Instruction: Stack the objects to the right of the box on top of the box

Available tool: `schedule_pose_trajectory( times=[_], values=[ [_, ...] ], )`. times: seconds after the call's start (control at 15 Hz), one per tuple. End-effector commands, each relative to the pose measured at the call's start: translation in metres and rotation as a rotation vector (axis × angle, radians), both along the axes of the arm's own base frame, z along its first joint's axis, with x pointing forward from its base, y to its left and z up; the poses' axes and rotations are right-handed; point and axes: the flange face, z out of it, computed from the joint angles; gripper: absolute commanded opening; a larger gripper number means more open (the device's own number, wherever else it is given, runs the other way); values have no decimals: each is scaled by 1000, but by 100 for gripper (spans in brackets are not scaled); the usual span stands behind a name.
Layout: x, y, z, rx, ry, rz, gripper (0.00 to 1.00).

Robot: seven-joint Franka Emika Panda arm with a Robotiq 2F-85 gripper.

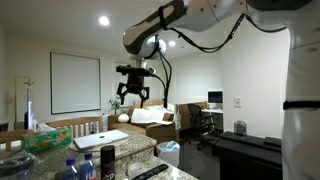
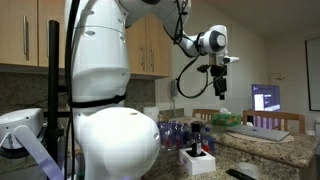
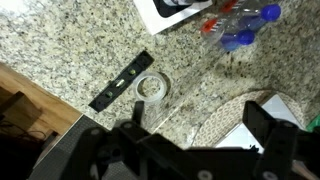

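A slim black bar, flat and hard-edged like a remote, lies on the speckled granite worktop. Just beside it is a small round pale-rimmed item of unclear kind. The white box sits apart from the bar, and a dark upright cylinder seems to stand on it. Clear blue-capped bottles are near the box. The claw hangs high above, released and empty. The likely next step is to descend over the bar and pinch across its narrow width at mid-length, because thin smooth plastic on stone offers little edge.
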Motion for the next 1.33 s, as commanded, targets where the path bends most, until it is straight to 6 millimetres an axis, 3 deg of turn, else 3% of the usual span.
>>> schedule_pose_trajectory(
  times=[0.0, 0.27, 0.53, 0.8, 1.27],
  values=[
    [-7, -37, -18, -25, 4, -51, 100],
    [8, -94, -66, 2, 97, -73, 100],
    [23, -118, -127, -63, 188, -33, 100],
    [23, -114, -188, -51, 292, 68, 100],
    [40, -114, -252, -143, 284, 140, 100]
  ],
)
